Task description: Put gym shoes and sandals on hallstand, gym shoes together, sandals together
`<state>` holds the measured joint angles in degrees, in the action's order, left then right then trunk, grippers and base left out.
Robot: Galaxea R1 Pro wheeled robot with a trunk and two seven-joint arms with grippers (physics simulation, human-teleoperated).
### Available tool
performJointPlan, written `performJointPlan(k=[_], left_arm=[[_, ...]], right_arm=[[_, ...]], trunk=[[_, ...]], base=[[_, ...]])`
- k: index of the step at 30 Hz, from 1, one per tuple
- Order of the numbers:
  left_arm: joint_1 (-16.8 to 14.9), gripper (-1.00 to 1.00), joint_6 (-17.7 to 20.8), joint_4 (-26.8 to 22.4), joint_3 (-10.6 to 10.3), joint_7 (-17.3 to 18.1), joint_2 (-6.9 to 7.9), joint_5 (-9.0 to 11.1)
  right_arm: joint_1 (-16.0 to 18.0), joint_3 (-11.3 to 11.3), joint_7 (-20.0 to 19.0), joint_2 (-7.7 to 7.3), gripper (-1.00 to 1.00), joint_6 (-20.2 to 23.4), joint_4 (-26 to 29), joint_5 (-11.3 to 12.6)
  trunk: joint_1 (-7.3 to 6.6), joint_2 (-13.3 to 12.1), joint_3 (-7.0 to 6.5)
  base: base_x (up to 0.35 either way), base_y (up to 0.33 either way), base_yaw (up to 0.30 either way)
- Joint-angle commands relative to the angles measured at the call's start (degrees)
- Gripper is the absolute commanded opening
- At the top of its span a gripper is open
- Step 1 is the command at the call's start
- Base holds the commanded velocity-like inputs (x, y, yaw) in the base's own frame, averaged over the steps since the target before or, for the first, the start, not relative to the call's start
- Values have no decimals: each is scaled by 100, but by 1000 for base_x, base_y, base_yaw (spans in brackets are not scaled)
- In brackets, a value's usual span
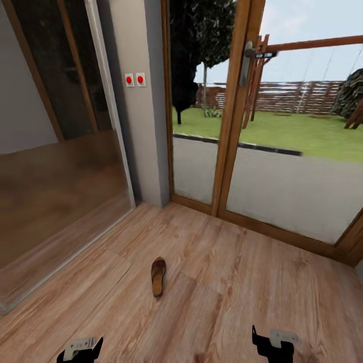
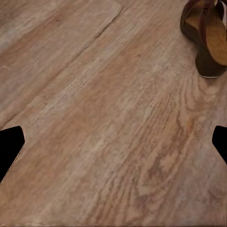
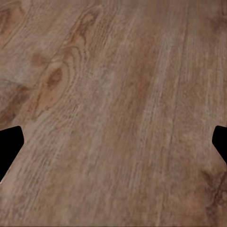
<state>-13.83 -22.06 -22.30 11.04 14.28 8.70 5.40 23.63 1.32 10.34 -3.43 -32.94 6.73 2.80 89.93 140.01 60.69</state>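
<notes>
brown leather, tan footbed: one sandal (image 1: 158, 277) lies alone on the corridor floor (image 1: 237, 282), well short of the glass door (image 1: 262, 126) and ahead of both arms. its long axis runs nearly straight away from the robot, one narrow end pointing toward the door and the other back toward the arms. which end is heel or toe is hard to tell from the head view.

measured from the sandal, the left end effector (image 1: 80, 349) sits back and off to one side, and the right end effector (image 1: 273, 345) back and off to the other, a little farther out. the left looks the nearer arm, a judgement backed by the left wrist view, where the sandal (image 2: 206, 38) shows at the edge of the picture beyond the fingertips (image 2: 10, 146). the right wrist view looks down on bare planks (image 3: 113, 113).

both end effectors are spread wide apart, their black fingertips (image 3: 9, 149) at opposite edges of their wrist views, holding nothing and touching nothing. each hangs above the floor.

a reach for the sandal would probably fall to the left arm, which must travel forward and inward and close across the sandal's narrow width, not along its length.
</notes>
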Motion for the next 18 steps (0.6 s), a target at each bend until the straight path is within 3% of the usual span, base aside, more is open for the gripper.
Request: performJointPlan(k=[1, 5, 10, 11, 12, 18], left_arm=[[-7, 100, 2, 10, 20, 55, -3, 53], [-38, 100, 34, 9, 5, -42, -12, 57], [-98, 100, 95, 4, -20, -412, -101, 36], [-320, 100, 128, -4, -68, -911, -312, -16], [-466, 100, 147, 0, -80, -1084, -376, -50], [-931, 100, 426, 7, -90, -1375, -476, -207]], right_arm=[[1, 8, -15, 0, 100, -22, -1, 28], [1, 8, -15, 4, 100, -24, 4, 31], [1, 2, -31, 9, 100, -27, 19, 29], [1, -7, -50, 18, 100, -28, 41, -6], [1, -19, -55, 21, 100, -28, 56, -52], [6, -102, -64, 15, 100, -11, 333, -321]], trunk=[[-1, 2, 5], [-1, 2, 5], [-1, 2, 5], [-1, 2, 5], [-1, 2, 5], [-1, 2, 5]], base=[[2, 0, 277], [1, 0, 274], [0, 0, 160], [0, 0, 32], [0, 0, 21], [0, 0, 10]])
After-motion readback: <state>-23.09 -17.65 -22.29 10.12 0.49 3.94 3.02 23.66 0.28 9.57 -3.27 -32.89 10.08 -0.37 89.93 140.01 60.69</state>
